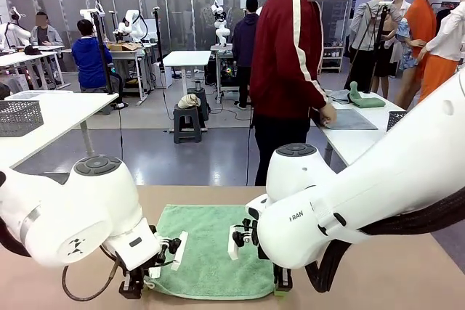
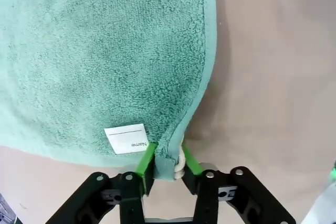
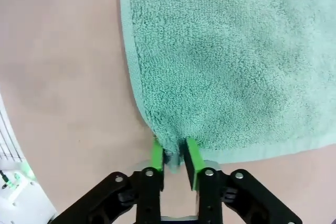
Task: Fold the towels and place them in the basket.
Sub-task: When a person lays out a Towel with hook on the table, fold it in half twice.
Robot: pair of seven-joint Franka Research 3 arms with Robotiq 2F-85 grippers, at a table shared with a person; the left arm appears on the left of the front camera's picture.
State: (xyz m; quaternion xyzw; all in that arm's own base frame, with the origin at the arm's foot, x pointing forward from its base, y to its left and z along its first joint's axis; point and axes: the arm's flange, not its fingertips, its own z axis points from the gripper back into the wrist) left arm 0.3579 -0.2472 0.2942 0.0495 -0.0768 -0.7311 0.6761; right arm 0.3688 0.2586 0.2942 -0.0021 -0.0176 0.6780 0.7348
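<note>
A: The left gripper (image 2: 167, 163)?
B: It is closed on the near left corner of the towel (image 1: 211, 252). The right gripper (image 3: 175, 161) pinches the near right corner.
A: And the towel itself?
B: It lies flat at the near edge of the desk (image 1: 407, 288), in the middle.

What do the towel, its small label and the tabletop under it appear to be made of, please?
The towel: mint-green terry cloth, likely cotton, judging by its looped, fuzzy matte pile and flat woven hem.
The label: white and smooth, probably fabric tape, with printed text.
The tabletop: a beige-brown, smooth matte surface, perhaps laminate; no grain is visible.
</note>
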